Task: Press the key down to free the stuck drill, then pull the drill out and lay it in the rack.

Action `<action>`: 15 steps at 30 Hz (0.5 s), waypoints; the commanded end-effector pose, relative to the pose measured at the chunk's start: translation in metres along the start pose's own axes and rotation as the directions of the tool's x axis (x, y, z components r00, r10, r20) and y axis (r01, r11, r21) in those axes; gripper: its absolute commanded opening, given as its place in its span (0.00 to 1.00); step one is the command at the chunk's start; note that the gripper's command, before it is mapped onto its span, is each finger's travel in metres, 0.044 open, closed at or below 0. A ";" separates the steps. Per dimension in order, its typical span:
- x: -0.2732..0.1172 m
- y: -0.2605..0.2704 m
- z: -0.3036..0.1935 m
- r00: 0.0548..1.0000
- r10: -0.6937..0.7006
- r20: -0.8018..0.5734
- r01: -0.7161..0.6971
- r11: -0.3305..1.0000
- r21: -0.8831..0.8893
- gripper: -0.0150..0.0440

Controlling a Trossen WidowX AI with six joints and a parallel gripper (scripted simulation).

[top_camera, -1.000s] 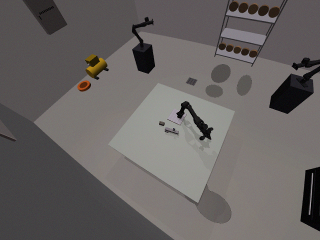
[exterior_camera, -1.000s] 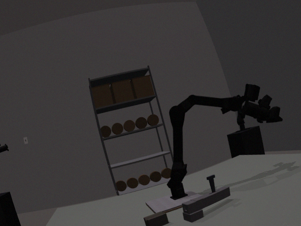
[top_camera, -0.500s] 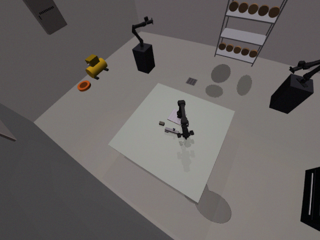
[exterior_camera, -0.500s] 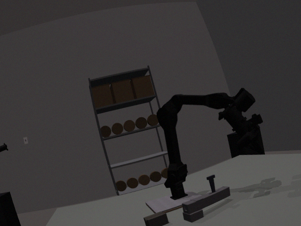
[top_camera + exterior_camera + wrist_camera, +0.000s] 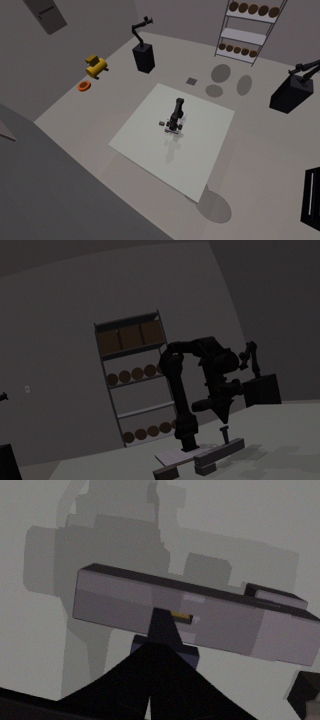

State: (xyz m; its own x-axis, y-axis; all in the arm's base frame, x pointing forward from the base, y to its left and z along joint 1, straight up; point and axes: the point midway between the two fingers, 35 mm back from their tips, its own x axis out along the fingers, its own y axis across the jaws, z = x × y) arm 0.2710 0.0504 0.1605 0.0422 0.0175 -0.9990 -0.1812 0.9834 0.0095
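Note:
The drill (image 5: 225, 435) (image 5: 165, 624) is dark blue with a T-shaped head and stands upright in a grey-mauve bar (image 5: 171, 131) (image 5: 217, 453) (image 5: 220, 624). A small yellow-orange piece (image 5: 180, 615), seemingly the key, shows in a slot of the bar beside the drill's shank. My gripper (image 5: 225, 422) (image 5: 154, 653) is shut and empty. Its tips point down just above the drill's head, with a small gap in the exterior view, and partly cover the head in the wrist view. Which thing is the rack is not clear; it may be the small dark block (image 5: 161, 123) (image 5: 166, 473) (image 5: 301, 692).
A smaller grey block (image 5: 205, 469) (image 5: 285, 596) adjoins one end of the bar. The arm's pale base plate (image 5: 170, 456) lies behind the bar on the white table (image 5: 201, 155). Shelving (image 5: 242, 36) (image 5: 146, 409) and other arms on dark pedestals (image 5: 143, 58) (image 5: 290, 94) stand beyond the table.

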 end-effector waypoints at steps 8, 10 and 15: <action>0.005 -0.003 -0.005 1.000 -0.008 -0.015 0.008 1.000 0.015 0.25; 0.007 -0.004 -0.006 1.000 -0.009 -0.016 0.009 1.000 0.017 0.25; 0.012 -0.008 -0.009 1.000 -0.010 -0.018 0.011 1.000 0.019 0.25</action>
State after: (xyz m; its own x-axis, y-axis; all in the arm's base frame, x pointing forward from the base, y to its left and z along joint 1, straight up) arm 0.2653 0.0456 0.1508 0.0227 0.0125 -0.9997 -0.1661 0.9861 0.0085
